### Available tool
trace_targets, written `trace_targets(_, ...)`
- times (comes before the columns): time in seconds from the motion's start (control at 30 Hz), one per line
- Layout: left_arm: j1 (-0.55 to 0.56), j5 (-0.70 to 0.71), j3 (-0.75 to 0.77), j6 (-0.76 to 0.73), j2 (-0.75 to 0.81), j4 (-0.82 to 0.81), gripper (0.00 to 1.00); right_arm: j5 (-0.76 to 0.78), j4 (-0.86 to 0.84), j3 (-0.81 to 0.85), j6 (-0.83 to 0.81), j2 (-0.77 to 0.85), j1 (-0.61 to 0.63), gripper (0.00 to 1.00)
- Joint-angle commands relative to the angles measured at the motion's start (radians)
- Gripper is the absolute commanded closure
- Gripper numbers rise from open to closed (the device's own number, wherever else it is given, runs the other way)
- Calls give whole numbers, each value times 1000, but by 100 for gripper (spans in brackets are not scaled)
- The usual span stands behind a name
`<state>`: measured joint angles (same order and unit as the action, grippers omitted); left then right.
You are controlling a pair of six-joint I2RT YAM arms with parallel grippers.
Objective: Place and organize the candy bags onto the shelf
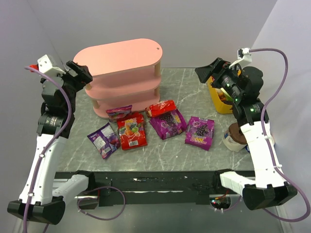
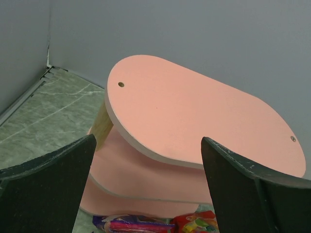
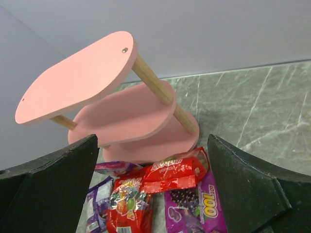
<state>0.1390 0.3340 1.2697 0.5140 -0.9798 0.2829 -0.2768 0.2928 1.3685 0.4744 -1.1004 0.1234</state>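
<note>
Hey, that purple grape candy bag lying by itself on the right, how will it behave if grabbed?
The grape bag looks glossy, so probably slippery in a pinch. It lies flat and thin on the table, so likely light and floppy, sagging if lifted by an edge. Pushed, it should slide, not roll.

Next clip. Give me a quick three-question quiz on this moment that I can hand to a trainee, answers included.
1. How many candy bags show in the overhead view?
2. True or false: one bag already lies on the top tier of the shelf.
3. Pick one. The left gripper and right gripper are: A) both open and empty; B) both shut; C) left shut on a bag, right open.

Key: 1) six; 2) false; 3) A.
</note>
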Motion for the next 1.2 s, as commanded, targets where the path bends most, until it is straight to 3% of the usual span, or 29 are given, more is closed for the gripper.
trace_targets(0.0,5,-65,-13,-45,13,-19,4,-19,-18,1,4,19,-7,0)
trace_targets(0.27,5,-323,-76,-83,16,-63,4,-81,-29,-13,-29,16,-5,0)
trace_targets(0.47,5,-371,-86,18,20,-113,4,-114,22,-5,-43,7,-5,0)
trace_targets(0.67,5,-619,-29,-17,12,-77,4,-183,52,-22,-37,-13,-7,0)
trace_targets(0.87,5,-820,-180,-3,128,-114,4,-263,95,-58,-8,-65,7,0)
trace_targets(1.07,13,-859,-354,29,225,-71,4,-219,161,-82,0,-154,73,0)
trace_targets(1.17,31,-836,-423,35,257,-24,4,-124,238,-53,-23,-255,151,0)
